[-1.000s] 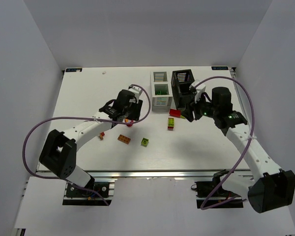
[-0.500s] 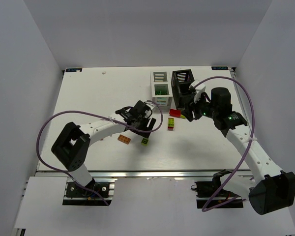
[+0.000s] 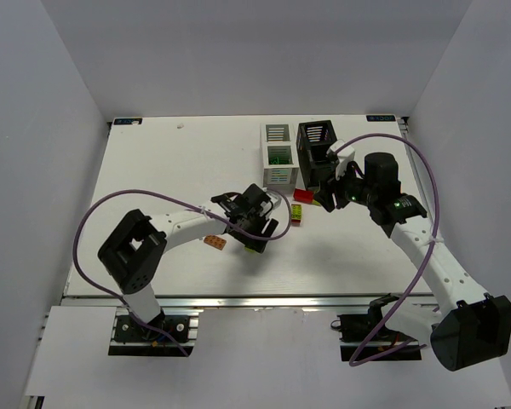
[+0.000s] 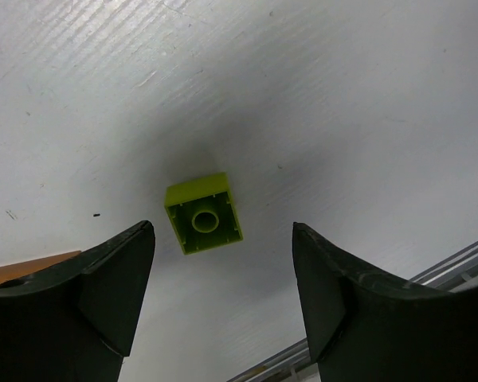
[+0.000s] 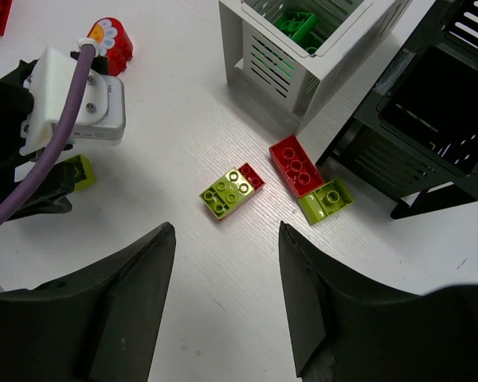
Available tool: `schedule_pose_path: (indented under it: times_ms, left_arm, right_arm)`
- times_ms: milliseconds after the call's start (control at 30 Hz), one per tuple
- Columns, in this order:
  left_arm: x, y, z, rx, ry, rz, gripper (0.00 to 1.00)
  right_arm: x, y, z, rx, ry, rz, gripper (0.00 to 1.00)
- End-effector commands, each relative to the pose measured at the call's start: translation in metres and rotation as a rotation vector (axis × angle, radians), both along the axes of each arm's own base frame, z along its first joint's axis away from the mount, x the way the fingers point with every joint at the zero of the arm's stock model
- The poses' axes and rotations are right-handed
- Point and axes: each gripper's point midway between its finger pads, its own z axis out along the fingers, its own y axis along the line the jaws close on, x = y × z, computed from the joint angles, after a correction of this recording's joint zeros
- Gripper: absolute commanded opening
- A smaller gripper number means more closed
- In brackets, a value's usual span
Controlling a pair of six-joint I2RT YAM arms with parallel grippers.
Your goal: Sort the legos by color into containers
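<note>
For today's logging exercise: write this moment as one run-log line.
left gripper: open, above green lego | right gripper: open, empty

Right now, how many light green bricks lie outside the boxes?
3 light green bricks: one below the left pincer, one mid-table, one by the black box. Some may be hidden.
</note>
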Motion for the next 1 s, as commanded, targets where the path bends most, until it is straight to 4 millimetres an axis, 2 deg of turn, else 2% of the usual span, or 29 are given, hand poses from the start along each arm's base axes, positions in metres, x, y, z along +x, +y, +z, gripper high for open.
schedule_pose_path:
  times_ms: [0,267,433,467,500,533,767,833,933,967]
  left_arm:
    - [-0.003,-0.003,0.001,-0.01,0.006,-0.018,0.79]
    - [0.0,0.006,-0.019,0.068,0.006,0.015,0.72]
    - [0.002,0.007,-0.022,0.082,0.008,0.02,0.6]
    - [0.004,0.006,-0.021,0.081,-0.001,0.022,0.53]
    - [0.005,0.007,-0.018,0.079,-0.009,0.026,0.35]
    - [0.008,0.006,-0.015,0.074,-0.023,0.029,0.28]
    - [0.022,0.0,0.016,0.017,-0.123,0.044,0.08]
    - [0.028,0.0,0.026,-0.003,-0.16,0.054,0.06]
    - [0.044,-0.002,0.056,-0.082,-0.237,0.095,0.02]
    - [0.049,-0.003,0.074,-0.125,-0.273,0.113,0.01]
  right_arm:
    - [0.004,0.003,0.005,0.006,-0.031,0.008,0.6]
    - [0.004,0.003,0.005,0.006,-0.031,0.01,0.6]
    - [0.004,0.003,0.004,0.006,-0.03,0.01,0.61]
    - [0.004,0.003,0.004,0.004,-0.03,0.012,0.6]
    - [0.004,0.003,0.005,0.007,-0.033,0.011,0.6]
    - [0.004,0.003,0.003,0.004,-0.03,0.01,0.61]
    - [0.003,0.004,0.003,0.006,-0.025,0.014,0.6]
    - [0.004,0.003,0.005,0.006,-0.032,0.012,0.6]
    - [0.003,0.002,0.009,0.006,-0.049,0.009,0.6]
    - [0.004,0.002,0.011,0.002,-0.06,0.005,0.6]
